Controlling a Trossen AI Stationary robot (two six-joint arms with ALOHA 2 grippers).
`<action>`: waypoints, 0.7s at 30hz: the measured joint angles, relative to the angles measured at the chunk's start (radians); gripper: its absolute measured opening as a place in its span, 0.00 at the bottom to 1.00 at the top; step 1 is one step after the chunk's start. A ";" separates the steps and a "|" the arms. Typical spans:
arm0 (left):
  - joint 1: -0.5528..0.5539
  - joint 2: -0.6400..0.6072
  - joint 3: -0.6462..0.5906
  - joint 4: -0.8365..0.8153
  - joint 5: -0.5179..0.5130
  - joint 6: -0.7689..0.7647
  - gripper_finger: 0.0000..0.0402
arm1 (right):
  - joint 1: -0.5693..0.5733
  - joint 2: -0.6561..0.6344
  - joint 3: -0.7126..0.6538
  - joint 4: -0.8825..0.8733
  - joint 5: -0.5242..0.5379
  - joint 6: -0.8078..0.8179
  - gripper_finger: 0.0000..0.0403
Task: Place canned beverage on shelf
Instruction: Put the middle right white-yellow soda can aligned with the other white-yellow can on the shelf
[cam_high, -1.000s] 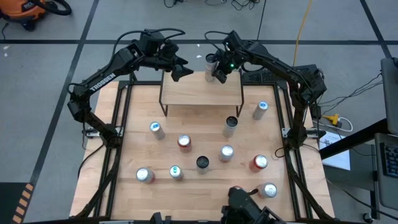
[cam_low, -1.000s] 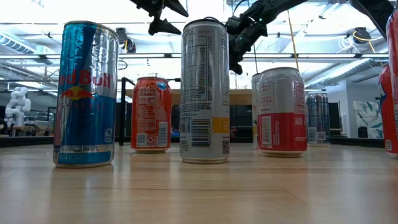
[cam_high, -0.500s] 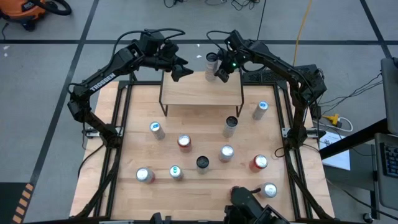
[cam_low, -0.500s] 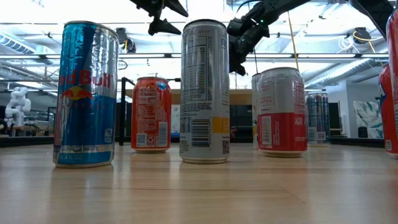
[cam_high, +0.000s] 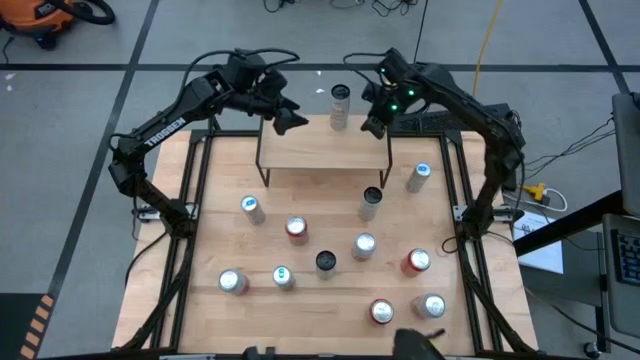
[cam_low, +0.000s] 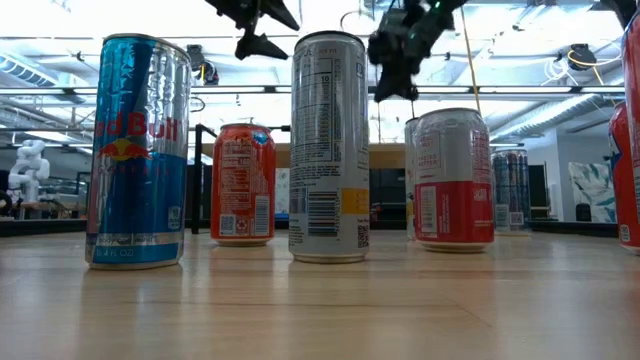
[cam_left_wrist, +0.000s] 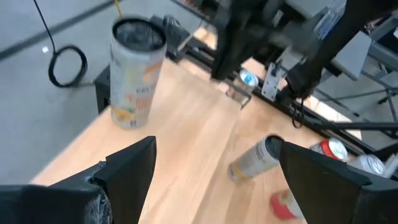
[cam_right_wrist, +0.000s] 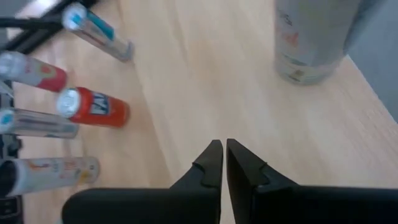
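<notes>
A pale silver can (cam_high: 340, 104) stands upright on its base at the far edge of the small wooden shelf (cam_high: 320, 152). The wrist views show the same can (cam_left_wrist: 133, 73) (cam_right_wrist: 311, 37) on the shelf's light top (cam_left_wrist: 186, 143). My right gripper (cam_high: 375, 127) (cam_right_wrist: 222, 148) is shut and empty. It hangs above the shelf's far right part, a little to the right of the can and apart from it. My left gripper (cam_high: 286, 118) (cam_left_wrist: 214, 174) is open and empty above the shelf's far left corner. It points toward the can.
Several cans stand on the tabletop in front of the shelf, among them a dark-topped can (cam_high: 371, 202), a blue-topped can (cam_high: 418, 177) and a red can (cam_high: 416, 262). The low view shows a blue can (cam_low: 140, 150) and a tall silver can (cam_low: 328, 145) close up.
My right gripper has drawn back from the can on the shelf, toward the table's right edge and upward, staying shut. The can stands where it stood. A dark shape at the table's near edge has drawn back, baring a red can there.
</notes>
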 joint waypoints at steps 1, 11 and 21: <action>0.000 0.000 0.000 -0.015 0.001 0.001 0.85 | 0.007 -0.019 0.000 -0.008 0.001 0.013 0.00; -0.024 -0.020 0.000 -0.136 0.005 0.000 0.85 | 0.142 -0.151 0.001 -0.098 0.055 0.152 0.00; -0.156 -0.046 0.000 -0.221 0.005 -0.018 0.85 | 0.293 -0.213 0.001 -0.175 0.151 0.181 0.00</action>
